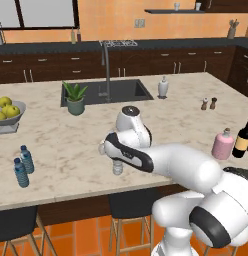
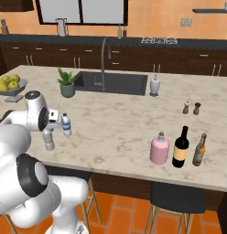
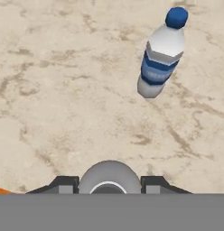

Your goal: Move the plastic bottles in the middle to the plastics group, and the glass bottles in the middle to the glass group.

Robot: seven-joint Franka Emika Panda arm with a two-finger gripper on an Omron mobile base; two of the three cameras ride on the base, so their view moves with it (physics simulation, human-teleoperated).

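As I read the hand view, the fingers [image 3: 64,184] stand narrow, pressed to both sides of the grey bottle [image 3: 109,175], which stands upright on the counter [image 3: 50,90] under the gripper [image 3: 109,184]. I judge it light, thin-walled and slick, so I would hold it at the shoulder with modest squeeze. The labelled bottle [image 3: 160,56] stands near it, and the plastics group [image 1: 23,166] is well apart.
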